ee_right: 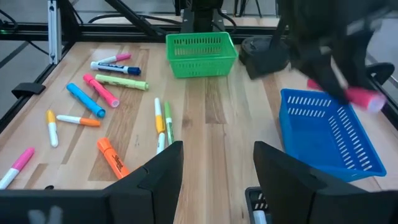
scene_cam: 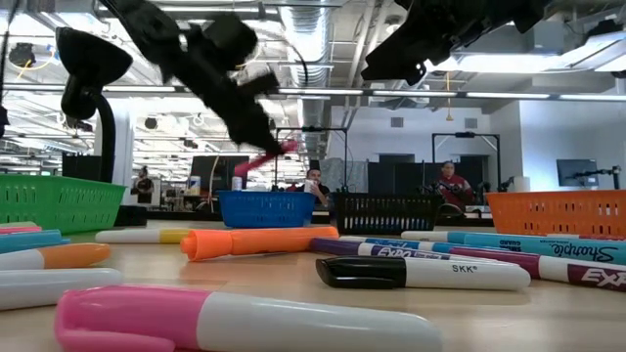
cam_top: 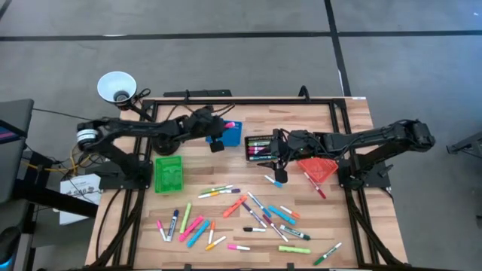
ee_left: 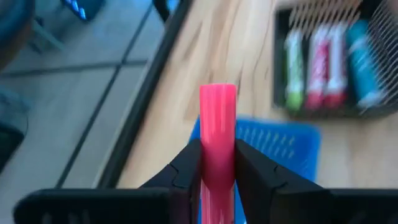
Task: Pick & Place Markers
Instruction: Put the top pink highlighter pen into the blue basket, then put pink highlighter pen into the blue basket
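A: Left pincer? What's it got?

B: Clamped on a pink marker, barrel squeezed between both fingers, cap end sticking out past the tips. It hangs above the blue bin at the far side of the worktop, so I'd judge it's lined up for a drop there.

A: Why blue for a pink one?

B: Can't tell the sorting rule. The black bin beside it already holds a few markers (green, pink, blue, per the left wrist view).

A: Right pincer?

B: Fingers partly open, nothing between them. It sits near the black bin, facing across the worktop toward the green bin. Looks like it's waiting.

A: The rest of the markers?

B: The loose markers are scattered flat on the near half of the worktop, well apart from the bins. The orange bin is on the right, tilted, with a marker just beside it.

A: Progress?

B: Early, I'd say; most still lie unsorted.
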